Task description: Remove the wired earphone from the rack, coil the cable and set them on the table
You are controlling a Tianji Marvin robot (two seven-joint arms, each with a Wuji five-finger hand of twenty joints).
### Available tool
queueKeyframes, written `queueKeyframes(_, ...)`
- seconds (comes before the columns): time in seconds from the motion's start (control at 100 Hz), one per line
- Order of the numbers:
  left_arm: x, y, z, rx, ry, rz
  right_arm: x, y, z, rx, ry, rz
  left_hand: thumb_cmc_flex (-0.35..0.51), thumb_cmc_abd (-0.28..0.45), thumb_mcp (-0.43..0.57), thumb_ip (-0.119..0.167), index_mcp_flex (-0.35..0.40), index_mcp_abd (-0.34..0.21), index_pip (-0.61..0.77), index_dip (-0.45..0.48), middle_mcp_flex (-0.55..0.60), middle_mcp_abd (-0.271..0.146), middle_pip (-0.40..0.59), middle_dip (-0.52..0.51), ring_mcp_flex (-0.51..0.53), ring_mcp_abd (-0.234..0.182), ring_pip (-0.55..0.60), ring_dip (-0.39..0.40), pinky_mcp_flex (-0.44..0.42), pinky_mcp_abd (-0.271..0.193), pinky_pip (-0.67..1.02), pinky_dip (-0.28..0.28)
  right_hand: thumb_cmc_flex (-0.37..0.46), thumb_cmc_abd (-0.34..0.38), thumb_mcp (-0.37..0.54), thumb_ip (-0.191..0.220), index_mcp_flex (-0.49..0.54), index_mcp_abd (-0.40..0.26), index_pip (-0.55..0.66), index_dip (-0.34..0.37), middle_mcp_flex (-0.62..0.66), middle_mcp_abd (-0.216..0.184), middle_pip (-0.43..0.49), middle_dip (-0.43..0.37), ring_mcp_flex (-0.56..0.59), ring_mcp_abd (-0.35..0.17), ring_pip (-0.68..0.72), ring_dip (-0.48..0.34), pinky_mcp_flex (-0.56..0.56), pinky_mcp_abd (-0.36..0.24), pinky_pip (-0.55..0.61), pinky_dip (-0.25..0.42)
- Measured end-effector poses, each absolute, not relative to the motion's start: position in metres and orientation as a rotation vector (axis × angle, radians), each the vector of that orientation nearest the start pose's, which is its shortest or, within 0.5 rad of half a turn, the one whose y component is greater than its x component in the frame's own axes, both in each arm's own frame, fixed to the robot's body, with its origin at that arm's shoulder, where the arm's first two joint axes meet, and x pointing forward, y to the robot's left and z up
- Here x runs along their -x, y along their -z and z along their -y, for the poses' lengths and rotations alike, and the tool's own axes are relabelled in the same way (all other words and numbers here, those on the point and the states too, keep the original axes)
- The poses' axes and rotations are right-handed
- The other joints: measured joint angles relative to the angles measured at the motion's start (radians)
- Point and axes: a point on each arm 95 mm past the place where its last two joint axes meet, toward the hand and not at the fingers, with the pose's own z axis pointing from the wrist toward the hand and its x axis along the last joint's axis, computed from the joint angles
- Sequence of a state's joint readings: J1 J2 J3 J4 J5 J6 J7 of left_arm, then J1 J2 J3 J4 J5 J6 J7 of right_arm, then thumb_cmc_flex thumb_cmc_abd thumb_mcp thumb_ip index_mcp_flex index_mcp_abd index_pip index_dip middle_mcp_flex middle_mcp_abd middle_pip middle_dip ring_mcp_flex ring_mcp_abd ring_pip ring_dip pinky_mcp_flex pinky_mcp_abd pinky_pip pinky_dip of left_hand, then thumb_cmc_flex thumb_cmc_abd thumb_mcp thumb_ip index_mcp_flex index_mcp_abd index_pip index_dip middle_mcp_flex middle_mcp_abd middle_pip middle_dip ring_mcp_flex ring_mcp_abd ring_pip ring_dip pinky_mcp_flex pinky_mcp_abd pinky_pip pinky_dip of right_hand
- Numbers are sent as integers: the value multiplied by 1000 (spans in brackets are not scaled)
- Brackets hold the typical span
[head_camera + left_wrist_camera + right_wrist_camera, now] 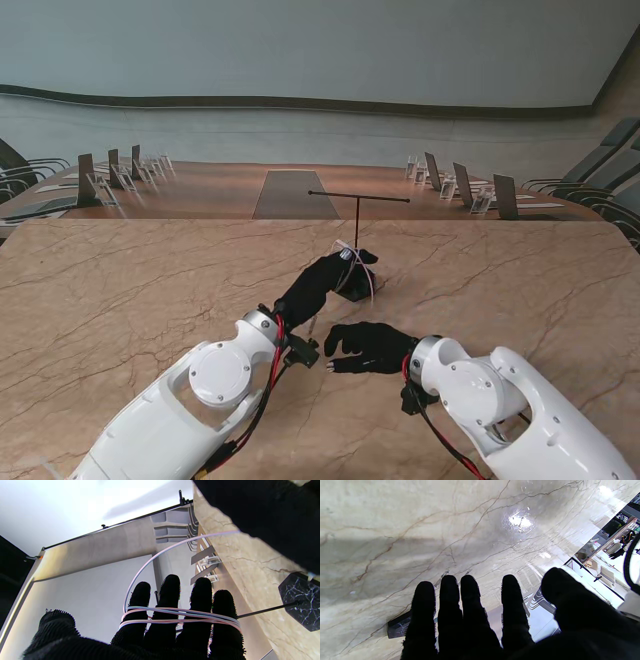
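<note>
Right hand (368, 347) is hovering nearest, just over the marble table (120, 290), part open with fingers (450, 610) curled and slightly spread, holding nothing. Left hand (325, 280) is reaching farther out toward the rack (358, 215), four fingers (170, 610) extended side by side with the white earphone cable (180, 616) wrapped around them in several turns, thumb off to the side. One loose strand is arcing up from the coil and disappearing behind the right hand in the left wrist view. Earbuds themselves: cannot tell where they are. Rack's dark marbled base (300, 602) is sitting just beyond the left fingertips, thin post standing upright, crossbar running left-right at the far end.
</note>
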State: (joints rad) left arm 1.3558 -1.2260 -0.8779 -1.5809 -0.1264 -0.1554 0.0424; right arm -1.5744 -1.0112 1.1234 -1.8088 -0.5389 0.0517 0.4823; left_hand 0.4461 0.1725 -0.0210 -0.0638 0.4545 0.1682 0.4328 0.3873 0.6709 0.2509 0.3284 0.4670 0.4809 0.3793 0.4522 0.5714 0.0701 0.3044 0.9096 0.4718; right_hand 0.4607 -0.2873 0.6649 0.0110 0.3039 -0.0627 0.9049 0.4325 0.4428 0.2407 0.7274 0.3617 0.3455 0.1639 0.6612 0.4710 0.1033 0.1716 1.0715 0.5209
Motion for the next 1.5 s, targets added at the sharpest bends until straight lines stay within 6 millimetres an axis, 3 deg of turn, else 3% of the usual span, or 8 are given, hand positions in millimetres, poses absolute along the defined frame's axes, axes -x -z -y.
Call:
queueKeyframes(0.73,-413,263,142,1948,2574,-939,-325,310,-11,-1711,-1583,-1775,0,0,0,0,0,-6,0,2,-12,0,0,-3,-13,-14,-25,-4,-11,-1,-23,0,-12,2,-65,-1,27,0,-3,1,3,0,0,0,0,3,8,0,-1,0,-8,-3)
queueKeyframes(1.11,-413,265,144,1946,2560,-952,-335,289,21,-1620,-1666,-1586,0,0,0,0,0,-28,0,3,-18,0,0,-3,-21,-15,-26,-8,-12,-11,-26,0,-13,2,-89,-1,27,0,-17,1,3,1,0,0,1,18,40,6,13,0,-6,-3)
queueKeyframes(1.34,-411,271,146,1964,2547,-959,-354,270,36,-1514,-1747,-1480,0,0,0,0,0,-67,0,13,-28,0,-7,-3,-30,-16,-34,-8,-14,-26,-38,-7,-64,2,-146,-2,24,-134,-65,2,107,23,37,11,98,72,173,63,94,15,113,22)
queueKeyframes(1.46,-410,275,146,1977,2540,-960,-367,263,40,-1498,-1786,-1447,0,0,0,0,0,-81,0,13,-46,1,-11,-9,-35,-23,-34,-16,-15,-36,-50,-10,-118,1,-176,-4,-49,-186,-108,-1,172,27,82,26,171,91,245,93,155,44,201,45)
queueKeyframes(1.5,-409,276,147,1980,2538,-961,-370,261,41,-1490,-1800,-1436,0,0,0,0,0,-81,0,14,-39,1,-12,-12,-35,-25,-43,-24,-15,-38,-63,-14,-136,1,-181,-24,-70,-202,-117,-11,189,33,100,37,192,98,270,104,176,54,230,54)
